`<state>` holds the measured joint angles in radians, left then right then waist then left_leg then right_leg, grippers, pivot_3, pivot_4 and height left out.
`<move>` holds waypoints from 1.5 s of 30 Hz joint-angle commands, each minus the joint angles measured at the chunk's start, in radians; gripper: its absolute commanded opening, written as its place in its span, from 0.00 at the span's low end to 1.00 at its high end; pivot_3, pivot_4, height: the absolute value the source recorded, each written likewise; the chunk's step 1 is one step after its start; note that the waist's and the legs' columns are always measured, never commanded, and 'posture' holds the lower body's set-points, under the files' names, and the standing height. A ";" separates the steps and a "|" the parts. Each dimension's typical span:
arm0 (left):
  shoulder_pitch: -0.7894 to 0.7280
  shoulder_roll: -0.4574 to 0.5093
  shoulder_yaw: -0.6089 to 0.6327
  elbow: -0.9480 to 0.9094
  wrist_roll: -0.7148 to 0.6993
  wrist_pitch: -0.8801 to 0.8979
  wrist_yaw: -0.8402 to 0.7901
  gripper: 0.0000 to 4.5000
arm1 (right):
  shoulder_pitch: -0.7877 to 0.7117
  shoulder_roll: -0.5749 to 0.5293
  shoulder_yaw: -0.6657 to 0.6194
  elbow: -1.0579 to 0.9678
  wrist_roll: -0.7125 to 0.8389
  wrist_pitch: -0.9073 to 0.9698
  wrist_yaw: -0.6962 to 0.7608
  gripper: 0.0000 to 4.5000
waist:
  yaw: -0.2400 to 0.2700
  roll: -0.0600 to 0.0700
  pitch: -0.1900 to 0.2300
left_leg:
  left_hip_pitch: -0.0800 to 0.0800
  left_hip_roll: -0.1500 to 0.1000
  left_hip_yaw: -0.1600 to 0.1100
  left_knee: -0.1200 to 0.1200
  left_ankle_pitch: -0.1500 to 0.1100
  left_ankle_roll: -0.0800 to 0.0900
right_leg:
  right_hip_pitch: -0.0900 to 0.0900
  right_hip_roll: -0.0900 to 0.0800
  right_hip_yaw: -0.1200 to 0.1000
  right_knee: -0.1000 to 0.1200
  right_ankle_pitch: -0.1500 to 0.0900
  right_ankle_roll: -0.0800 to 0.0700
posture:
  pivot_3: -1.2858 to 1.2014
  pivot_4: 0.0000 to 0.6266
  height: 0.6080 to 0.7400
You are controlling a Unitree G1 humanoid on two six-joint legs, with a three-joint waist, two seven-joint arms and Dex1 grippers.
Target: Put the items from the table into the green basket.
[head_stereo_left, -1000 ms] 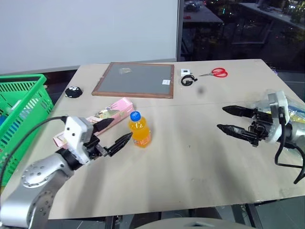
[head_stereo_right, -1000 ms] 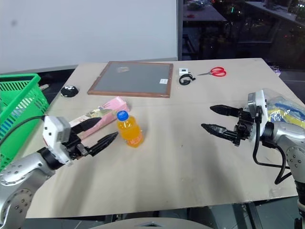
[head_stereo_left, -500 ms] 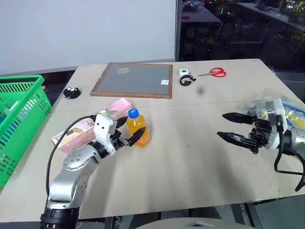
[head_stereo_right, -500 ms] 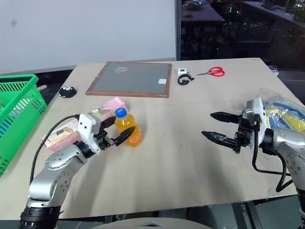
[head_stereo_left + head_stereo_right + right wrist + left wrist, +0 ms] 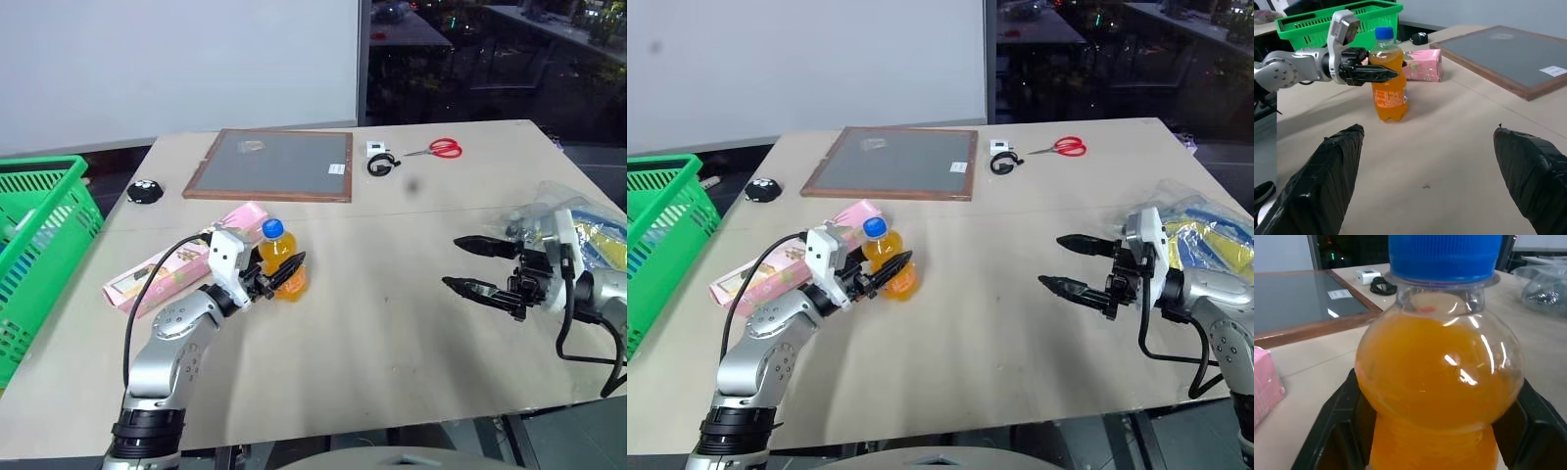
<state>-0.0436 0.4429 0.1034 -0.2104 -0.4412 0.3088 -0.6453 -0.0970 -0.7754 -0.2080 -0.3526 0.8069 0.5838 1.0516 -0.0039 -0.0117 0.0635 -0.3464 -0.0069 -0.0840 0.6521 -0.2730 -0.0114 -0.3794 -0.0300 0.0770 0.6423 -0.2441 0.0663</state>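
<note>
One item engaged: left gripper [image 5: 279,275] jaws bracket orange bottle [image 5: 279,262] upright on counter [image 5: 392,333], contact unclear; right gripper [image 5: 482,265] jaws wide, empty, parked clear

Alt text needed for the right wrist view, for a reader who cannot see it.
The left tool has its fingers either side of an upright orange drink bottle on the beige table. A pink box and green basket lie behind it, and a wood-framed grey board lies to one side.

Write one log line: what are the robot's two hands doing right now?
left gripper: fingers around orange bottle, bottle upright on table | right gripper: open, empty | green basket: at table's left
</note>
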 commanded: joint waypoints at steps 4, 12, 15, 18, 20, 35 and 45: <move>-0.223 0.060 0.135 0.021 0.069 0.020 0.196 0.56 | -0.173 0.035 0.043 -0.061 0.094 0.057 -0.019 1.00 | -0.004 -0.004 0.002 | 0.000 0.000 -0.002 0.001 0.000 0.000 | 0.000 0.001 -0.001 0.001 0.002 0.003 | 0.53 0.00 1.00; -0.494 0.409 0.395 0.325 0.179 0.003 0.334 0.56 | -0.384 0.143 0.140 0.027 0.060 0.059 -0.048 1.00 | -0.012 -0.008 0.003 | -0.005 0.003 -0.004 -0.003 0.000 0.000 | -0.008 0.004 -0.003 0.001 0.006 0.000 | 0.57 0.00 1.00; -0.502 0.562 0.439 0.548 0.236 -0.101 0.313 0.56 | -0.432 0.181 0.155 0.047 0.060 0.059 -0.057 1.00 | 0.002 -0.008 0.002 | -0.011 0.001 -0.006 -0.007 0.000 -0.001 | -0.016 0.000 -0.005 0.002 0.005 0.000 | 0.58 0.00 1.00; -0.521 0.718 0.456 0.848 0.297 -0.219 0.346 0.56 | -0.464 0.212 0.185 0.068 0.001 0.026 -0.073 1.00 | 0.018 -0.009 0.001 | -0.022 0.000 -0.006 -0.007 0.003 -0.006 | -0.029 -0.001 -0.007 0.005 0.006 -0.001 | 0.58 0.00 1.00; -0.539 0.792 0.455 1.011 0.312 -0.295 0.361 0.56 | -0.471 0.228 0.190 0.076 -0.008 0.017 -0.067 1.00 | 0.022 -0.013 -0.001 | -0.026 0.000 -0.006 -0.007 0.003 -0.006 | -0.034 -0.001 -0.009 0.006 0.006 -0.001 | 0.59 0.00 1.00; -0.602 0.831 0.339 1.450 0.358 -0.507 0.340 0.84 | -0.468 0.267 0.191 0.052 -0.013 0.011 -0.058 1.00 | 0.097 -0.033 -0.014 | -0.031 -0.001 -0.017 0.001 0.007 -0.012 | -0.033 -0.002 -0.021 0.018 0.007 -0.003 | 0.58 0.00 1.00; -0.623 0.813 0.321 1.450 0.354 -0.536 0.328 0.99 | -0.449 0.255 0.175 0.030 0.000 0.029 -0.068 1.00 | 0.080 -0.030 -0.014 | -0.017 0.002 -0.015 0.000 0.008 -0.014 | -0.024 0.001 -0.021 0.020 0.008 -0.005 | 0.58 0.00 1.00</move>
<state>-0.6364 1.2455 0.4234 1.2671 -0.0821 -0.1952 -0.3052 -0.5404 -0.5091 -0.0004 -0.2959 0.7859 0.6118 0.9890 0.0763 -0.0416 0.0497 -0.3634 -0.0049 -0.0992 0.6516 -0.2648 -0.0252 -0.4031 -0.0291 0.0564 0.6621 -0.2362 0.0612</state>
